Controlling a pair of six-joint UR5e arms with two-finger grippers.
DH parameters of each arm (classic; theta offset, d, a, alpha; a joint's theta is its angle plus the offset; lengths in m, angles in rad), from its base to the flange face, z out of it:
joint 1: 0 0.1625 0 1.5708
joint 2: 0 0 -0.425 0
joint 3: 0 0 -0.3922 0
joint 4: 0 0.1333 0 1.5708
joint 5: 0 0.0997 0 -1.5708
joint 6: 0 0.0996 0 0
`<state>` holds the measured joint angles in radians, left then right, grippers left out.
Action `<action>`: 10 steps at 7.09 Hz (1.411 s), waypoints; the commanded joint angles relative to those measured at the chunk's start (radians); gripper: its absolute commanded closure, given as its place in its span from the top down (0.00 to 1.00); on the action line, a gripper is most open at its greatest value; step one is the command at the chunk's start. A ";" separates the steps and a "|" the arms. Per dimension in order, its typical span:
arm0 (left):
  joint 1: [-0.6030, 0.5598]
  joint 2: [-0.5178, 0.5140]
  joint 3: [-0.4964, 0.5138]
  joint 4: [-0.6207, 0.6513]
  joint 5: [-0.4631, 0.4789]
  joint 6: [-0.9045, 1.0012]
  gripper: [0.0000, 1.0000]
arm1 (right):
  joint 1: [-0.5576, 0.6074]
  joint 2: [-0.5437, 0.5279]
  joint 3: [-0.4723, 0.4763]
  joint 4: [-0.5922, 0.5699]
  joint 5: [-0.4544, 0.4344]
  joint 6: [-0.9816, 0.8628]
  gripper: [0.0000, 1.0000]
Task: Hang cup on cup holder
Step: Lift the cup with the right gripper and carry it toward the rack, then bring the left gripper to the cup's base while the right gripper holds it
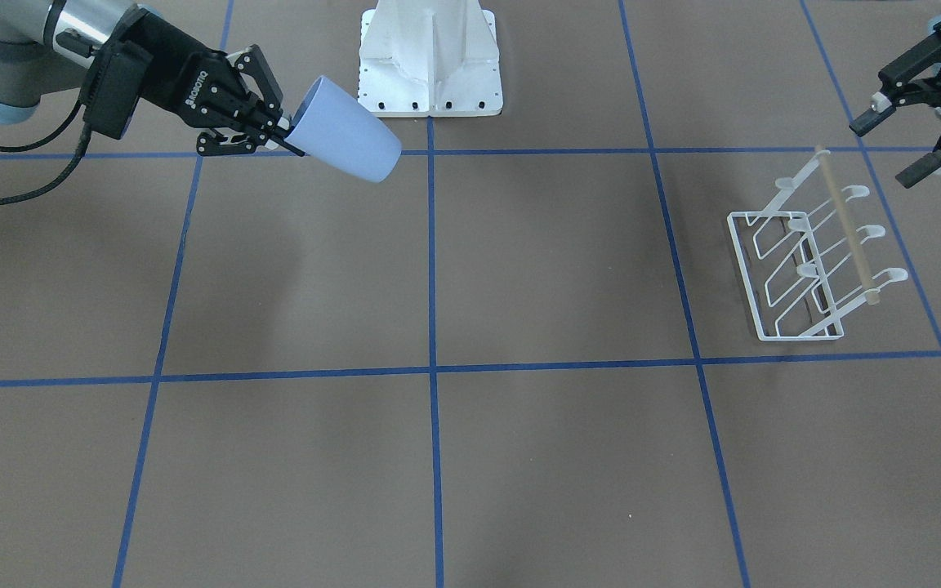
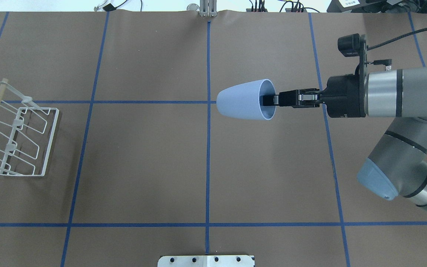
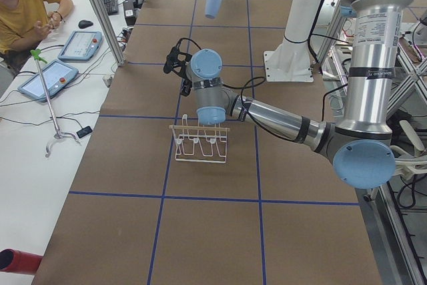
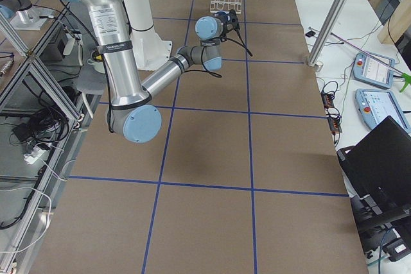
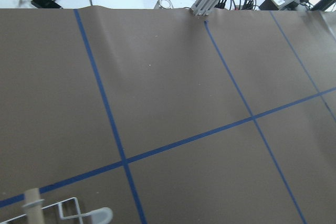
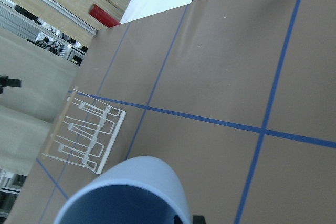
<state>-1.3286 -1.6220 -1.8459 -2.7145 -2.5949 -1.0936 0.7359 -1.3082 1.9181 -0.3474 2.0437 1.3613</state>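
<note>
Filling the bottom of the right wrist view, the cup is sitting in the right gripper, whose fingers are pinching its rim, one of them inside the mouth. They are holding it on its side in the air, with the base pointing away from the arm. White ROBOTIQ lettering is showing on that gripper's black body. The left gripper is hanging with its fingers spread wide, near the cup holder without touching it. The holder is standing on the table, well apart from the cup. Brown paper is covering that table and blue tape lines are gridding it. Off to one side, a person in yellow is sitting at a white bench.
</note>
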 commanded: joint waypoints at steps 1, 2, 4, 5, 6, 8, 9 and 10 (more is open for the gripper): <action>0.047 -0.057 -0.010 -0.152 0.002 -0.286 0.97 | -0.122 0.001 -0.001 0.166 -0.155 0.064 0.00; 0.071 -0.109 -0.018 -0.235 0.003 -0.471 0.97 | -0.182 0.001 0.001 0.232 -0.228 0.065 0.00; 0.116 -0.166 -0.074 -0.318 0.050 -0.778 0.98 | -0.330 0.006 0.001 0.362 -0.400 0.065 0.00; 0.196 -0.168 -0.125 -0.320 0.128 -0.916 0.98 | -0.396 0.030 -0.001 0.405 -0.477 0.065 0.00; 0.268 -0.171 -0.143 -0.352 0.200 -0.966 0.98 | -0.426 0.064 -0.001 0.407 -0.503 0.065 0.00; 0.373 -0.182 -0.147 -0.390 0.245 -0.973 0.98 | -0.443 0.133 -0.007 0.409 -0.539 0.062 0.00; 0.397 -0.196 -0.148 -0.393 0.245 -1.024 0.98 | -0.440 0.148 -0.008 0.407 -0.542 0.058 0.00; 0.402 -0.217 -0.150 -0.401 0.246 -1.076 0.98 | -0.417 0.162 -0.014 0.400 -0.540 0.058 0.00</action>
<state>-0.9445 -1.8177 -1.9934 -3.1068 -2.3524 -2.1137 0.3030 -1.1657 1.9093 0.0582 1.5058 1.4207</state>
